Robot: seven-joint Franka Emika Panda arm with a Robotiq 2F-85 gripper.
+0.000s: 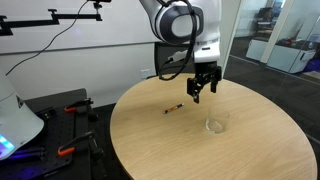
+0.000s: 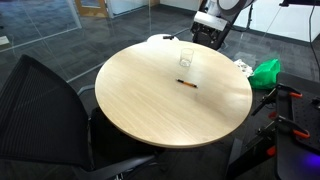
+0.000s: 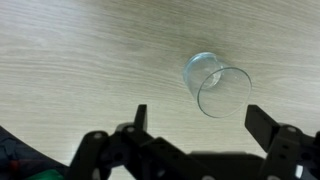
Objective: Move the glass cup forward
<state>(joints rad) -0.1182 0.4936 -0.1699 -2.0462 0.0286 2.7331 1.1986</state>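
Small clear glass tumbler stands upright on the round light-wood table. In the wrist view it lies just past the fingertips, not between them, and is offset toward the finger at the right edge of that picture. No contact between glass and gripper.

Black Robotiq gripper: jaws spread wide and released, holding nothing. The gap looks a bit wider than the tumbler.

In an exterior view the gripper hangs in the air above the tabletop, fingers pointing down. The tumbler is lower in the frame, apart from it, toward the near table edge. The white Panda arm comes in from above the far rim of the table, wrist roughly vertical.

In an exterior view from the opposite side, the tumbler sits on the far part of the table. The gripper is behind and above it, near the far rim; the jaw gap is too small to read there.

A thin orange stick lies flat on the wood, apart from the tumbler. It shows in both exterior views, nearer the table centre than the glass. It is clear of the gripper.
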